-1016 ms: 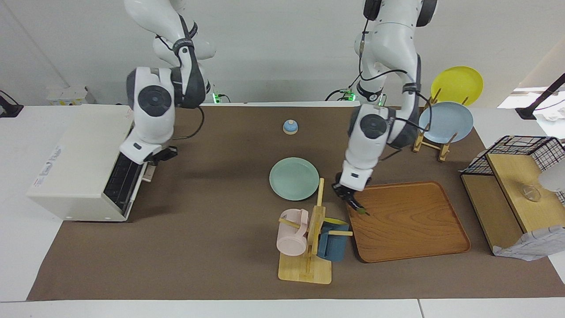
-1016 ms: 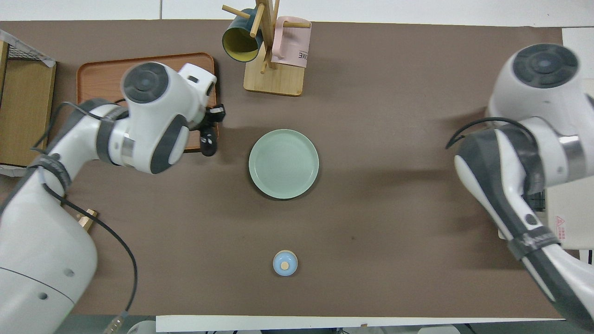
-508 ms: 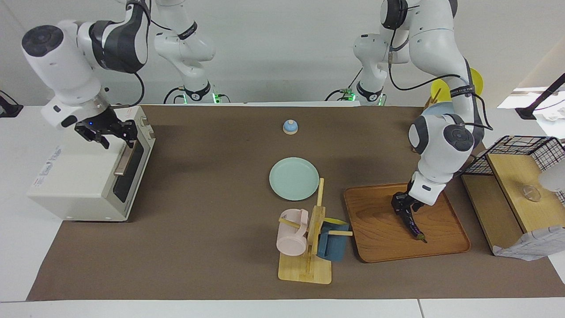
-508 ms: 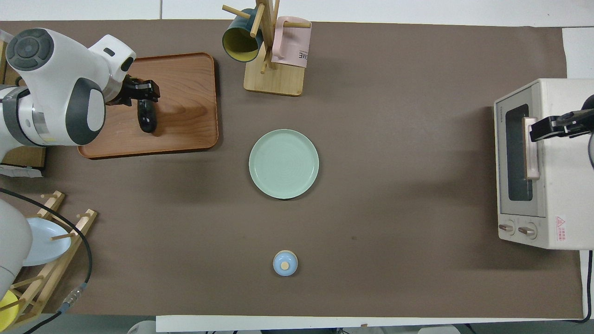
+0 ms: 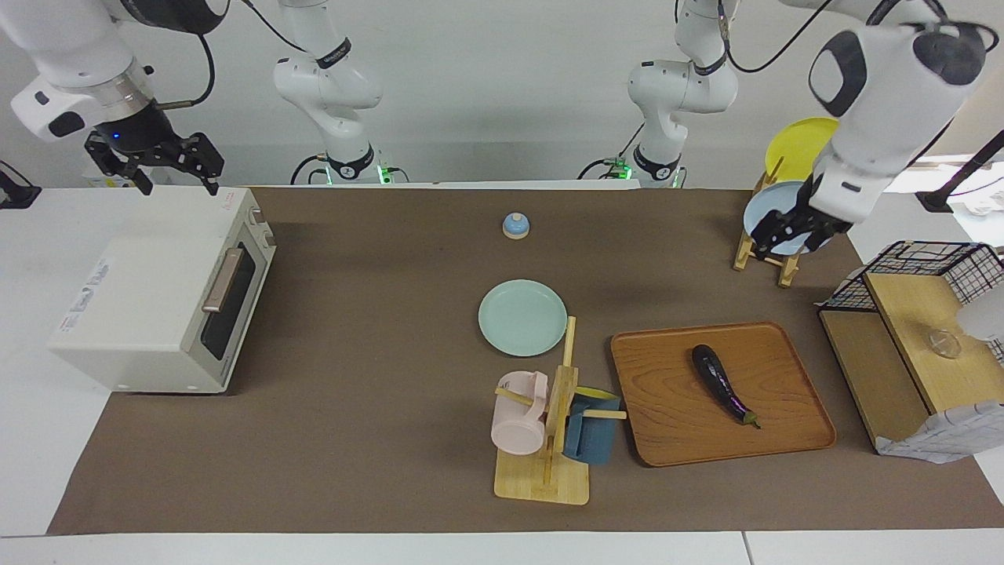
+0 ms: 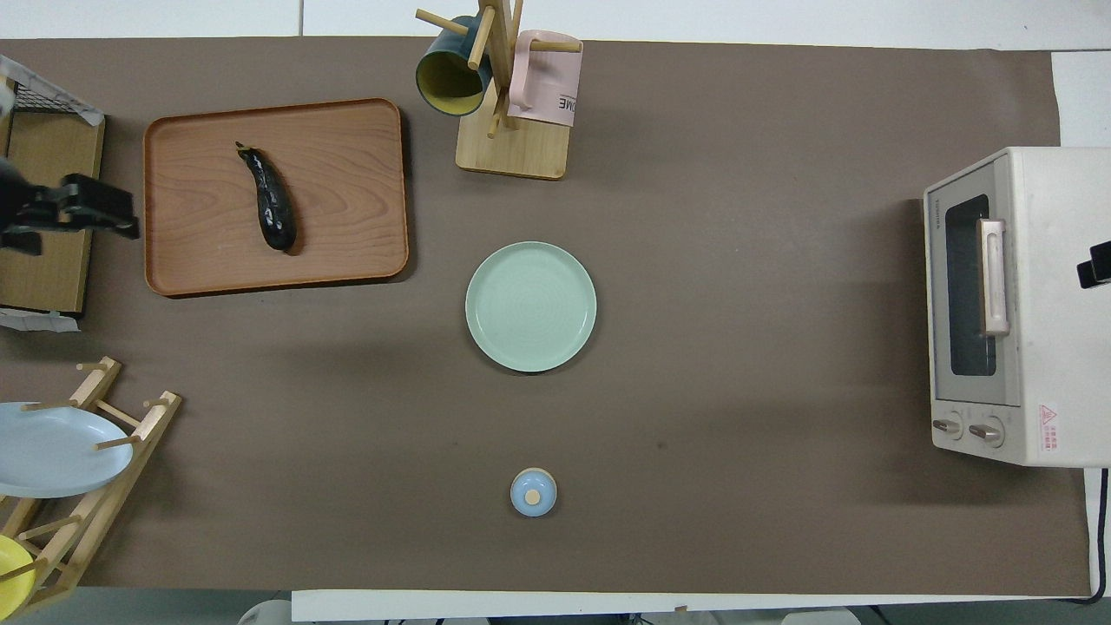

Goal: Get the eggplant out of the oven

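The eggplant (image 5: 722, 384) lies flat on the wooden tray (image 5: 674, 439) toward the left arm's end of the table, free of both grippers; it also shows in the overhead view (image 6: 269, 208). The cream oven (image 5: 149, 290) stands at the right arm's end with its door shut; it also shows in the overhead view (image 6: 1041, 304). My left gripper (image 5: 791, 233) is open and empty, raised near the wire-basket shelf. My right gripper (image 5: 153, 169) is open and empty, raised over the oven's top.
A green plate (image 5: 522, 317) sits mid-table. A mug tree (image 5: 549, 439) with a pink and a blue mug stands beside the tray. A small blue bell (image 5: 515, 226) is nearer the robots. A dish rack (image 5: 765, 251) holds blue and yellow plates beside a wire-basket shelf (image 5: 902, 361).
The left gripper laid the eggplant on the tray, let go and rose toward the wire-basket shelf. The right gripper shut the oven door, left the handle and rose.
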You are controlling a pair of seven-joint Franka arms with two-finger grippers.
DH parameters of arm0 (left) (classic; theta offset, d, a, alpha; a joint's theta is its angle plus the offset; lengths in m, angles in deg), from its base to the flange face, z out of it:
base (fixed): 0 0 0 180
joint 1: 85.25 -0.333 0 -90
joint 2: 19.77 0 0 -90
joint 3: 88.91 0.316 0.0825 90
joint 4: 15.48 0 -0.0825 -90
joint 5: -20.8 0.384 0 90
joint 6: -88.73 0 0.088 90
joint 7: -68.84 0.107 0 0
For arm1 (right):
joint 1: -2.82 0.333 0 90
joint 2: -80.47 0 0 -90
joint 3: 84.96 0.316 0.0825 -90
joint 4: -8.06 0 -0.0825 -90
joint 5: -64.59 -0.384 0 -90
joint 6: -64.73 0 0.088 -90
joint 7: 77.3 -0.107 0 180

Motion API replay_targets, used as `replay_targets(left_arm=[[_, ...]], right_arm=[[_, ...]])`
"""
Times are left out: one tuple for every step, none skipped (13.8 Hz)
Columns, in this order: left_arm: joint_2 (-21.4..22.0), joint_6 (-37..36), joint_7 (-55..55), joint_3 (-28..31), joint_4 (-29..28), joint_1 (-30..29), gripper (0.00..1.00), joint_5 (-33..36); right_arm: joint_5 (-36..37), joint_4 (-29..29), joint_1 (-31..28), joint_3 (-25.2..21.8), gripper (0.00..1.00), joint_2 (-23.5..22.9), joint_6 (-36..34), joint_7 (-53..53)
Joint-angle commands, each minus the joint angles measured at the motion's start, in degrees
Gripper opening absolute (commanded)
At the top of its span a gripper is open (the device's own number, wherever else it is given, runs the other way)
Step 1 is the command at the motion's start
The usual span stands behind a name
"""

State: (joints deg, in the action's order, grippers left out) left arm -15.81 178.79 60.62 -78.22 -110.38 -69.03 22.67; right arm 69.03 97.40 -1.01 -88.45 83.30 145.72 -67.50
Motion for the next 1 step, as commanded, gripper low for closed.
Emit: replay_targets(left_arm=[[-2.1, -5.0, 3.3, -0.2, 6.6, -0.3, 1.0, 1.0]], right_arm=[[-1.2, -0.2, 3.8, -4.2, 1.0, 0.9, -1.1, -0.1]])
